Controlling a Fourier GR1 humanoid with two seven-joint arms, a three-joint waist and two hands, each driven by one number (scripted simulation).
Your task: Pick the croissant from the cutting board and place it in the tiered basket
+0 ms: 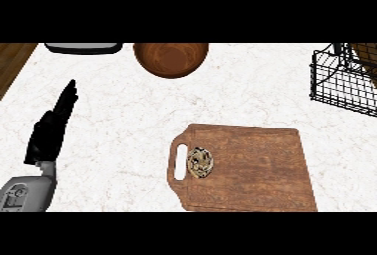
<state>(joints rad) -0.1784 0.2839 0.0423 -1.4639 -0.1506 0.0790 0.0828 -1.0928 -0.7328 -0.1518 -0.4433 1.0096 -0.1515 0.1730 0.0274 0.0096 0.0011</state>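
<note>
Your croissant (200, 163) lies untouched by the cutting board's (258, 169) handle slot at six o'clock, the tiered basket (340, 82) waits at two, and your left hand (53, 127) rests straight-fingered, empty, at nine; no right hand shows.

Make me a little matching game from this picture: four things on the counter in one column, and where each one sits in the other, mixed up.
Things:
1. croissant
2. wooden bowl
3. wire basket
4. left hand

Places:
A. at the right edge of the view
B. at the left, fingers straight up, resting
C. at the top, middle
D. on the cutting board, beside its handle slot

Pairs: 1-D, 2-C, 3-A, 4-B
</note>
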